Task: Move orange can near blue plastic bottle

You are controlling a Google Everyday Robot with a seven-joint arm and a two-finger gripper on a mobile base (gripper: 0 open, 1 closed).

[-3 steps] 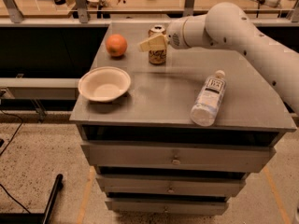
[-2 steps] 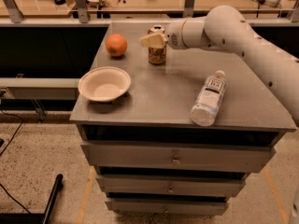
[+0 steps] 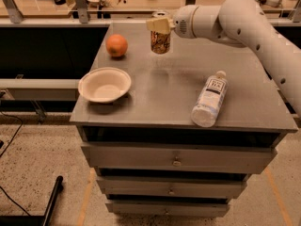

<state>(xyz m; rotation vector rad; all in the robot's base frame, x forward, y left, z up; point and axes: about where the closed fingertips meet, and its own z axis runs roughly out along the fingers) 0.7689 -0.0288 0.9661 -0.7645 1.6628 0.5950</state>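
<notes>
Pincer (image 3: 159,25): mine, clamped on top of small orange-tan aluminium can (image 3: 160,42), far edge of grey desk (image 3: 178,86).
Clear plastic bottle (image 3: 209,99): blue-printed label, lying front right, well apart from can.

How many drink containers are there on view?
2. The orange can is at the back of the cabinet top, with the gripper clamped on its upper end. The blue plastic bottle lies on its side near the front right. Background clutter may hide more.
</notes>
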